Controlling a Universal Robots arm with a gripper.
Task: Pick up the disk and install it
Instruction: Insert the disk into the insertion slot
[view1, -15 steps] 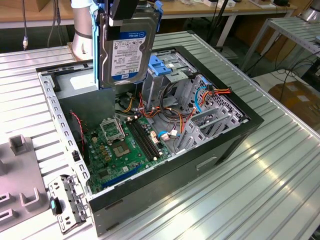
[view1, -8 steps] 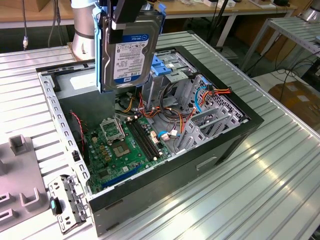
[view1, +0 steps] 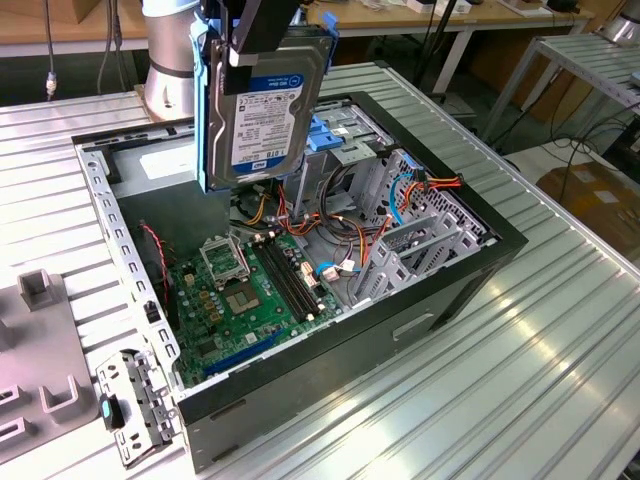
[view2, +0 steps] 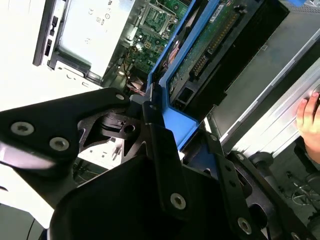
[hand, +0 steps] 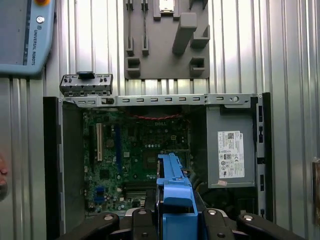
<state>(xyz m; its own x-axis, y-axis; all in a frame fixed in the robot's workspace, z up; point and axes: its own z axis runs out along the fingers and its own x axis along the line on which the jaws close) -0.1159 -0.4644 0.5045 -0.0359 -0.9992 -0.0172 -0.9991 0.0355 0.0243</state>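
Pick-up part judged done: the tool (view2: 172, 122) was clamped on the blue carrier edging the disk (view1: 265, 95), which hung upright in the air, clear of the desk (view1: 540, 330), with its label towards the exterior view. The disk sat above the open computer case (view1: 330, 370), over the motherboard (view1: 240, 290) side and just beside the drive bay (view1: 352, 128), touching neither as far as I could judge. Install part not done: the disk was outside the bay, so seating it was left.
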